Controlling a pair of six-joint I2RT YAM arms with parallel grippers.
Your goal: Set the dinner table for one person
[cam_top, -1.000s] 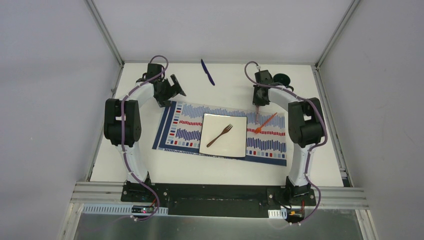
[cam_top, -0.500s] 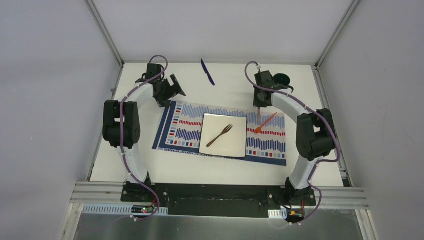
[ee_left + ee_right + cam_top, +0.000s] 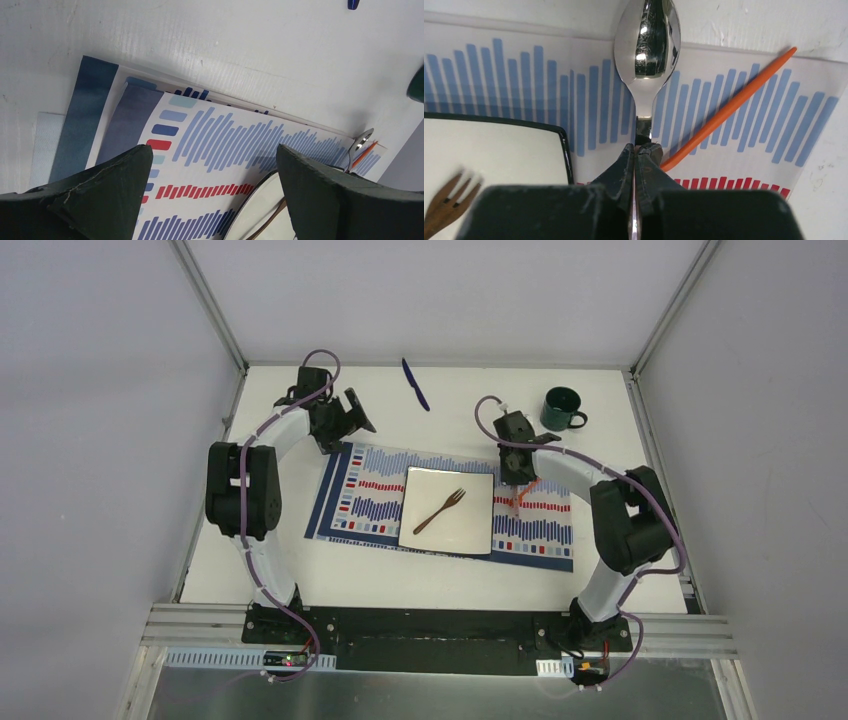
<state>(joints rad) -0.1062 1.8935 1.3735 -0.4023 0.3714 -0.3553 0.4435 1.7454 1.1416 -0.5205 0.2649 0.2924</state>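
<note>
R gripper (image 3: 638, 150) moved toward plate (image 3: 470, 532) | pinches spoon (image 3: 647, 40) | L gripper (image 3: 214, 155) wide, prob. empty

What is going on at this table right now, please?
The right gripper is shut on a metal spoon, holding it over the striped placemat just right of the white plate, beside an orange stick. A brown fork lies on the plate. The left gripper hangs open and empty above the placemat's far left corner. A green mug and a blue utensil sit on the dinner table beyond.
</note>
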